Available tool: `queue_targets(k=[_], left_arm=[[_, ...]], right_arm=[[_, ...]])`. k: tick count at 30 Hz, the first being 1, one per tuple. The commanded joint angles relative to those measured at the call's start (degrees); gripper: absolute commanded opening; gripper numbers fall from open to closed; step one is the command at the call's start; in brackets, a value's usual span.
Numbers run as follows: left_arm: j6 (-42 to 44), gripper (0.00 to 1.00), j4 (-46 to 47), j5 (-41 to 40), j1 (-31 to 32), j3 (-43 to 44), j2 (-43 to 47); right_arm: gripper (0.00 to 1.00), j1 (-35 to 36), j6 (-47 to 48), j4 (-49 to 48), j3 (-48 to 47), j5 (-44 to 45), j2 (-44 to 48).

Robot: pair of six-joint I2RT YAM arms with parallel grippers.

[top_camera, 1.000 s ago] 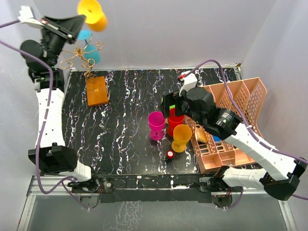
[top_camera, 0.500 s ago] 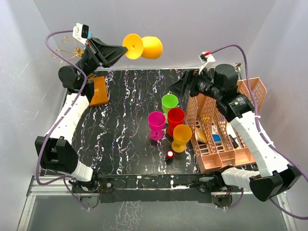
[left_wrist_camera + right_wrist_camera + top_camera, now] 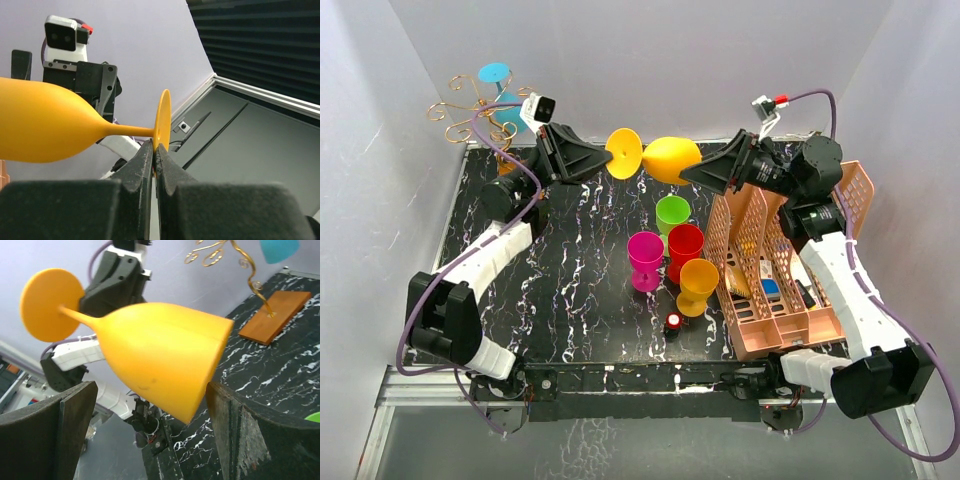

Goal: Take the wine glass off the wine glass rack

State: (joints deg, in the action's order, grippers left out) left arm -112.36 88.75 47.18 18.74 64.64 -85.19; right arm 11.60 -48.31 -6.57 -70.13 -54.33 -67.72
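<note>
Two grippers meet at one wine glass (image 3: 670,158), held on its side in the air above the table's (image 3: 570,290) far edge. The left gripper (image 3: 605,160) is clamped tight on the rim of the glass's flat foot, the stem pointing right and the bowl's mouth turned towards the right arm. In the left wrist view, the closed tips of this gripper (image 3: 154,145) pinch the foot's lower edge, with the yellow-orange bowl (image 3: 45,125) off to the left. The right gripper (image 3: 695,172) stands wide apart around the bowl. In its wrist view, the bowl (image 3: 160,360) lies between the two spread fingers (image 3: 55,430) of this gripper (image 3: 150,405); a gap shows at one finger, and the rim sits just beside the other.

Clear of both arms, the rack (image 3: 470,110) stands at the far left corner, well apart from the glass, with a teal glass (image 3: 495,75) hanging on it. Green (image 3: 672,212), red (image 3: 685,245), pink (image 3: 645,255) and orange (image 3: 698,280) cups stand upright together near the table's middle. A pink basket (image 3: 840,200) lies along the right edge.
</note>
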Motion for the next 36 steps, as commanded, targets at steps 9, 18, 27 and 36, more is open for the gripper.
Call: queue_targets(k=[9,18,27,36], left_arm=[[0.86,0.0,14.35,-1.28,3.74,-0.62,4.19],[3.21,0.0,14.36,-1.79,4.06,-1.79,4.77],[11.4,0.45,9.86,-0.47,4.11,-4.05,8.65],[37.2,0.79,-19.58,-0.48,4.08,-8.93,20.89]], right_arm=[[0.71,-0.11,-20.78,-36.44,7.1,-5.65,7.55],[0.27,-0.08,-29.72,-48.45,8.15,-5.04,7.7],[0.08,-0.08,-23.77,-41.69,7.54,-3.08,9.83],[0.08,-0.13,-5.34,-13.33,2.39,3.26,10.73]])
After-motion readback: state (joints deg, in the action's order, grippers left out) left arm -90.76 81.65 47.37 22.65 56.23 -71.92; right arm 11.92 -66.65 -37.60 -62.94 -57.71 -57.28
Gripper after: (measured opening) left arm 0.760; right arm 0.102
